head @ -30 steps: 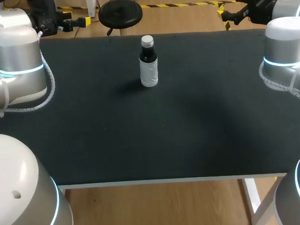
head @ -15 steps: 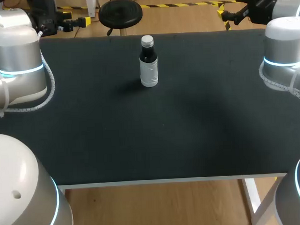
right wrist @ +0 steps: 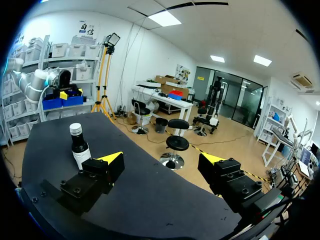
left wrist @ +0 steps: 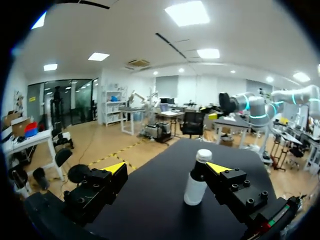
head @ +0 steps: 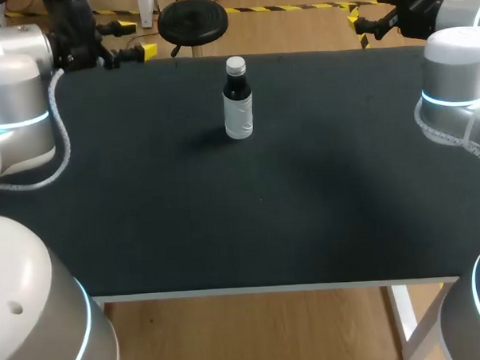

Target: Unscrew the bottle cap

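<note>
One of the left fingers (left wrist: 230, 182) overlaps the bottle's (left wrist: 192, 189) shoulder and side. One of the right fingers (right wrist: 102, 170) hides the bottle's base.

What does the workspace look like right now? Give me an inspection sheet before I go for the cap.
Surface: black table.
Job's things: bottle upright near the far edge, white cap on it.
Clutter: nothing seen.
Grippers: left pincer open and empty; right pincer open and empty; both apart from the bottle.
Cables: left coiled cable and right coiled cable run along the arms.
Surroundings: black stool and yellow-and-black floor tape beyond the table.
</note>
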`<state>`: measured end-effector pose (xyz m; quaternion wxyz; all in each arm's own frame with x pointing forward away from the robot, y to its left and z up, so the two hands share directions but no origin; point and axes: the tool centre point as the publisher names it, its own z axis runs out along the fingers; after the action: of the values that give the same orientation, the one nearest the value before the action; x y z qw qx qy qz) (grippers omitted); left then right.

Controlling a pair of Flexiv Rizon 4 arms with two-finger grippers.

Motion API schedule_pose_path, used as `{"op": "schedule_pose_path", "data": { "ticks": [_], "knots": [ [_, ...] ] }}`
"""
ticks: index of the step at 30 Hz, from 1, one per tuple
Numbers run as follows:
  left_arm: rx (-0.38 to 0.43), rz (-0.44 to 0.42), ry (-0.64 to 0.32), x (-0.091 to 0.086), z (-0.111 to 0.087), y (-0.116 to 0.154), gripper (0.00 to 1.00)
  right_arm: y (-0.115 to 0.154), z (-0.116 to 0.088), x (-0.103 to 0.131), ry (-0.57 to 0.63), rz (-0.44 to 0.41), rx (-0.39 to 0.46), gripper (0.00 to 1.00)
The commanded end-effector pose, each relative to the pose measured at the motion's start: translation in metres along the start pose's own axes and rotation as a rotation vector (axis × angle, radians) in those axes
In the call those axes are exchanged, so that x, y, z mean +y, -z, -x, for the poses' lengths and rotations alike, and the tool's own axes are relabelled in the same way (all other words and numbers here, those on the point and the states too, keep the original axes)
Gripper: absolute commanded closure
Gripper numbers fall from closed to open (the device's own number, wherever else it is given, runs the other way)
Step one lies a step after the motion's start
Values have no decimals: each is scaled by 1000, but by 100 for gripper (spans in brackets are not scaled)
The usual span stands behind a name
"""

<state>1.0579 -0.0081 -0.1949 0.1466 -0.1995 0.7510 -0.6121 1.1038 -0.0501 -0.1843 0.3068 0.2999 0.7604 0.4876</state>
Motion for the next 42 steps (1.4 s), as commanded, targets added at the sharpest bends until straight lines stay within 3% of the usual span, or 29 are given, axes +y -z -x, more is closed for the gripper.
{"op": "schedule_pose_path", "data": {
  "ticks": [1,14,29,42],
  "knots": [
    [128,-113,-30,14,-2,-5,0,0,0,-1,0,2,1,0],
    [368,-246,-24,40,-25,-34,0,0,0,-1,0,2,1,0],
    [512,-231,-15,58,-39,-81,0,0,0,-1,0,2,1,0],
    [649,-220,-30,60,-55,-118,0,0,0,-1,0,2,1,0]
  ]
}}
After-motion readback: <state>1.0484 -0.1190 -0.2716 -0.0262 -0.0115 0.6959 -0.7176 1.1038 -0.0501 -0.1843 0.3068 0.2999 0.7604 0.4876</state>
